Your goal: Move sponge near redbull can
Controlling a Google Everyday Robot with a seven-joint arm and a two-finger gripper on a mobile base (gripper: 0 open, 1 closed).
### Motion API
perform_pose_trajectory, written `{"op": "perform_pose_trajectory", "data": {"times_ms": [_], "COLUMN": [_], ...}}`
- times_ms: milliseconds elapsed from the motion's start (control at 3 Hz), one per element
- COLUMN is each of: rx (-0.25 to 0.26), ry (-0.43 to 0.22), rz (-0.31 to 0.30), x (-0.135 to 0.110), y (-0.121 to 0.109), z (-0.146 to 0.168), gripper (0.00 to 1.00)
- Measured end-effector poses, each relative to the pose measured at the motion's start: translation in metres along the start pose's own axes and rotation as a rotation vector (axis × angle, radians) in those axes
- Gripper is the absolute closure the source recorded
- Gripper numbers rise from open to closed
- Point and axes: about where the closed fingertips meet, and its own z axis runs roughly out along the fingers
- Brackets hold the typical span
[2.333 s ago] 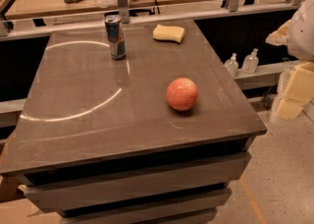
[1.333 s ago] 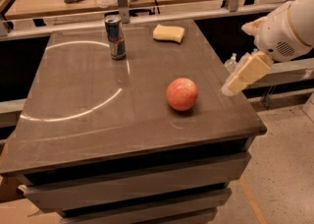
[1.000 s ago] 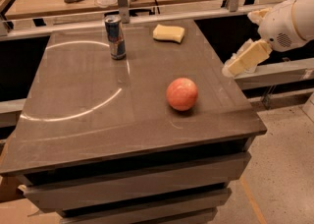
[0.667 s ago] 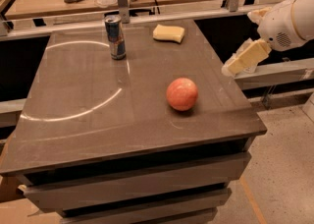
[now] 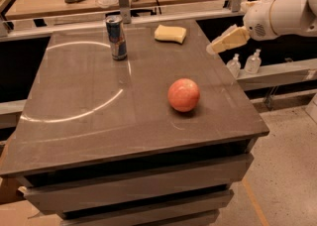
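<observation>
Camera view: sponge lies at the counter's far edge, right of the redbull can, not touching it. An orange ball sits nearer the front. The pincer hovers over the right edge; its jaws are apart.

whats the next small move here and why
Probably swing the gripper over to hover above the sponge: it hangs at the right edge of the table, apart from the sponge, which lies untouched right of the redbull can.
</observation>
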Motion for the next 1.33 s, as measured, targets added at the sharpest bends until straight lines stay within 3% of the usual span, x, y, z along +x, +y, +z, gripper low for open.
{"op": "perform_pose_trajectory", "data": {"times_ms": [333,1333], "rx": [-0.022,-0.134], "ry": [-0.044,-0.087], "rz": [0.063,0.058], "x": [0.007,0.001], "y": [-0.015,-0.034], "z": [0.041,0.144], "gripper": [0.0,0.0]}}
